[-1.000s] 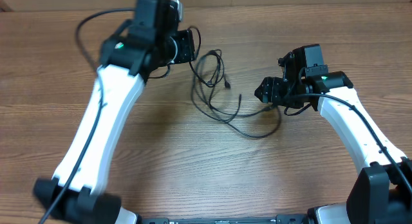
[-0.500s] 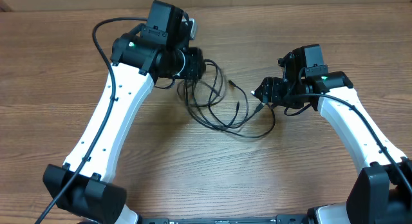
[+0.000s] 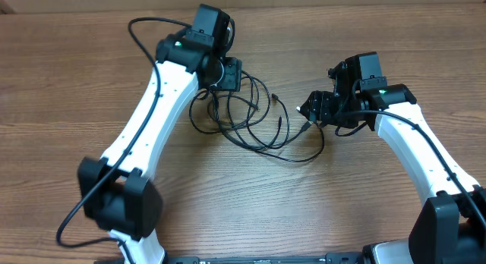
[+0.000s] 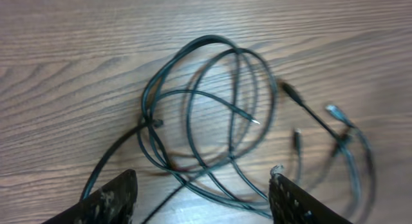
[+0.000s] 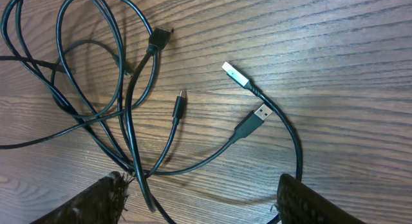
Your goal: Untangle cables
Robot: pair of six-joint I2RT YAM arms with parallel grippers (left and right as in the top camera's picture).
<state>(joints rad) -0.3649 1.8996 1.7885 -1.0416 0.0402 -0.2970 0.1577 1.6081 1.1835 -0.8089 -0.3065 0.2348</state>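
Observation:
The cables (image 3: 254, 120) are thin black cords lying in loose overlapping loops on the wooden table between my two arms. In the left wrist view the cable loops (image 4: 206, 108) lie on the wood, and some strands run under the gap of my left gripper (image 4: 203, 192), which is open and holds nothing. My left gripper (image 3: 230, 76) hovers over the bundle's upper left edge. My right gripper (image 3: 310, 109) sits at the bundle's right end. My right gripper (image 5: 206, 201) is open over a curved strand, with silver-tipped plugs (image 5: 236, 74) just beyond it.
The wooden table (image 3: 68, 89) stretches bare around the bundle. The left arm's own thick black cable (image 3: 140, 36) arcs over its white link. A black plug (image 5: 161, 37) and a small connector (image 5: 181, 105) lie among the loops.
My left gripper has opened and let go of the cables while moving down. The bundle has dropped and spread into wider loops on the table. The right arm has stayed put.

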